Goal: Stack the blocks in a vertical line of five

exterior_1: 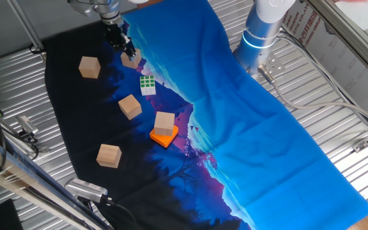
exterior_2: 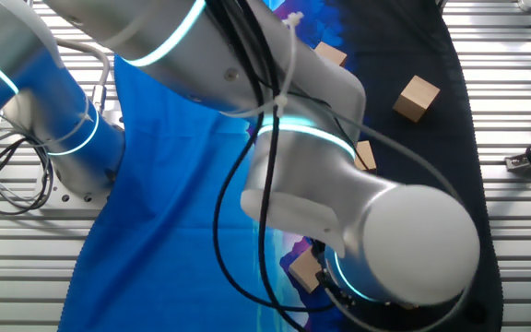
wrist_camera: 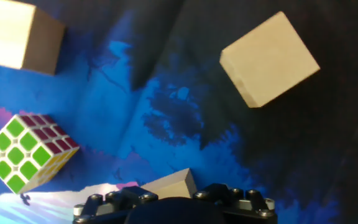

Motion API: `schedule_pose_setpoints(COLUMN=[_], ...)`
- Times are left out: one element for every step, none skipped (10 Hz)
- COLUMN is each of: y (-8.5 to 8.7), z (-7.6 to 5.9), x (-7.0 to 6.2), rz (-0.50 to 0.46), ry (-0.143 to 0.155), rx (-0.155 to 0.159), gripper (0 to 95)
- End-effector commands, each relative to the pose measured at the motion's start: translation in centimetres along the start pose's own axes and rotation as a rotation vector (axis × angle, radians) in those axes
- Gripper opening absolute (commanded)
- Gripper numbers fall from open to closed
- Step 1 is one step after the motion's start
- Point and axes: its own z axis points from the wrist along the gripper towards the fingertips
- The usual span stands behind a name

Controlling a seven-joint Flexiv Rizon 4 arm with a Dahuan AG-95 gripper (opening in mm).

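Several tan wooden blocks lie on the dark cloth. In one fixed view, loose blocks sit at the back left point(exterior_1: 89, 66), the middle point(exterior_1: 130, 106) and the front left point(exterior_1: 108, 155). Another block point(exterior_1: 164, 122) rests on the flat orange square point(exterior_1: 165, 136). My gripper point(exterior_1: 126, 51) is at the back of the cloth, open above a tilted block point(exterior_1: 131, 60). The hand view shows that block point(wrist_camera: 168, 184) just above the gripper point(wrist_camera: 169, 198). Two more blocks point(wrist_camera: 269, 59) point(wrist_camera: 17, 34) lie further off. In the other fixed view the arm hides the gripper; the block point(exterior_2: 304, 269) peeks out beneath it.
A green-and-white puzzle cube point(exterior_1: 147, 84) point(wrist_camera: 27, 151) sits just in front of the gripper. Blue cloth point(exterior_1: 248, 115) covers the right half of the table. The robot base point(exterior_1: 262, 29) stands at the back right. Cables and a metal tool point(exterior_1: 87, 188) lie along the front left.
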Motion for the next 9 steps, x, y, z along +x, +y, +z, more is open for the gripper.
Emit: schedule_pose_setpoints(y=[0.0, 0.1, 0.2, 0.2, 0.2, 0.2, 0.4, 0.6, 0.9], z=[0.4, 0.2, 0.1, 0.1, 0.1, 0.1, -0.2, -0.5, -0.9], x=[0.2, 0.2, 0.2, 0.2, 0.2, 0.2, 0.2, 0.3, 0.3], rz=[0.012, 0.016, -0.030, -0.076, -0.075, -0.083, -0.092, -0.106, -0.132], ry=[-0.043, -0.062, -0.036, -0.001, -0.006, -0.012, -0.009, -0.001, 0.009], rx=[-0.176, -0.167, -0.088, 0.000, -0.005, 0.004, 0.016, 0.039, 0.066], gripper=[95.0, 95.0, 95.0, 95.0, 95.0, 95.0, 95.0, 95.0, 95.0])
